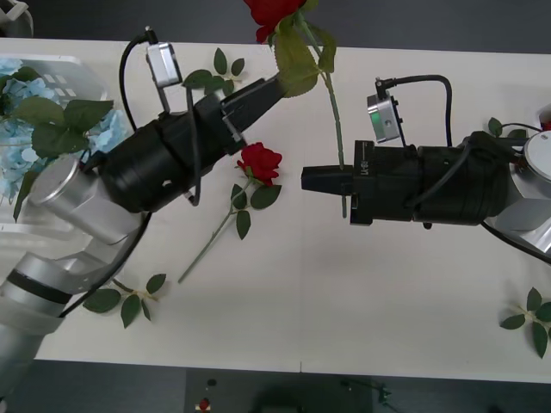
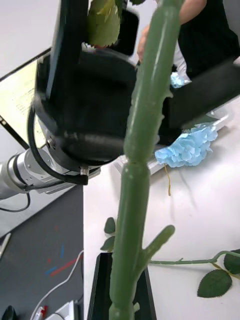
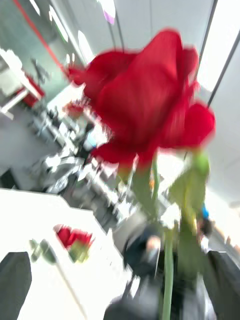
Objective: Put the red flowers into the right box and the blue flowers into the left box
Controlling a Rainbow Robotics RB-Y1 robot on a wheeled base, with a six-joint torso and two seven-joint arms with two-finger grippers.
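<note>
One red flower (image 1: 271, 12) is lifted high over the table, and its bloom (image 3: 145, 115) looms close in the left wrist view. My right gripper (image 1: 320, 180) is shut on the lower part of its stem (image 2: 142, 150). My left gripper (image 1: 274, 85) is open short of the stem just below the bloom, touching the leaves. A second red flower (image 1: 260, 162) lies on the table between the arms. The blue flowers (image 1: 34, 129) rest inside the left box (image 1: 79, 65) at the far left. A sliver of the right box's white rim (image 1: 545, 112) shows at the far right edge.
Loose green leaf sprigs lie on the table at the front left (image 1: 129, 301), the front right (image 1: 529, 314), the back centre (image 1: 219, 73) and near my right arm (image 1: 498, 127). The table's front edge runs close below the arms.
</note>
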